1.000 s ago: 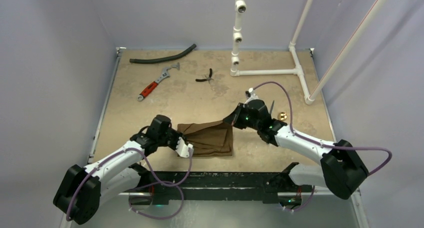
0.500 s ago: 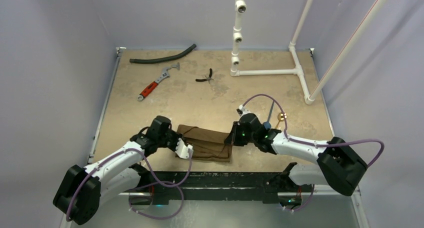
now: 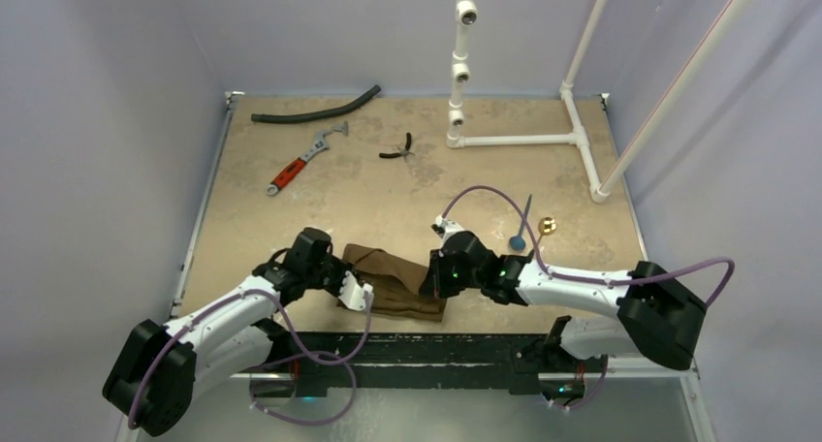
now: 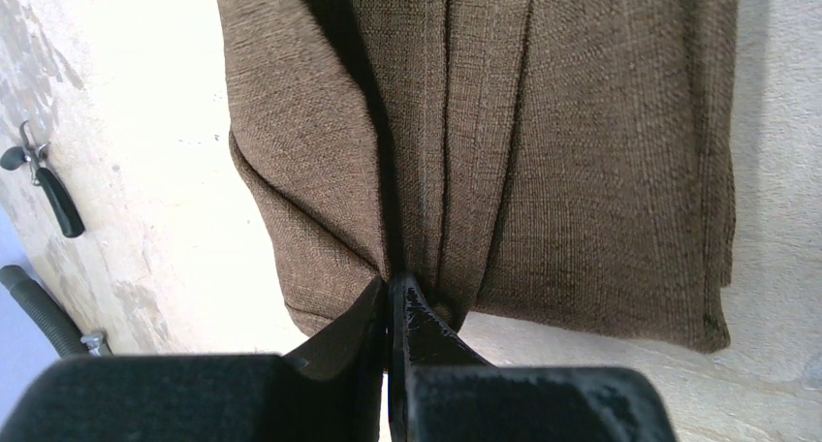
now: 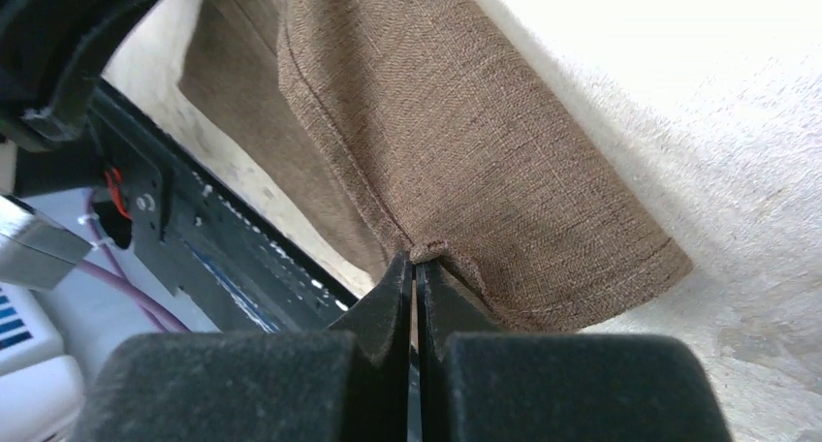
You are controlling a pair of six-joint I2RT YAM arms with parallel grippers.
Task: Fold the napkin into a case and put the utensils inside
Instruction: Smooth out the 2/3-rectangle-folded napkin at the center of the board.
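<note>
The dark-brown napkin (image 3: 397,279) lies bunched and partly folded near the table's front edge, between both grippers. My left gripper (image 3: 365,290) is shut on a pleated edge of the napkin (image 4: 543,151), with its fingertips (image 4: 393,285) pinching the cloth. My right gripper (image 3: 427,278) is shut on a hemmed edge of the napkin (image 5: 465,122), pinched at its tip (image 5: 417,260) and lifted over the rest of the cloth. The utensils lie to the right on the table: a blue-bowled spoon (image 3: 518,240) and a thin dark piece (image 3: 526,209).
A red-handled wrench (image 3: 302,161), a black hose (image 3: 315,107) and small pliers (image 3: 399,149) lie at the back left. A white pipe frame (image 3: 523,139) stands at the back right. A small brass object (image 3: 548,226) sits by the utensils. The black front rail (image 3: 426,350) is close in front of the napkin.
My right gripper has moved left and toward the front edge, drawing the napkin's right side over so the cloth is narrower. The blue spoon has come into view. The left gripper has held still.
</note>
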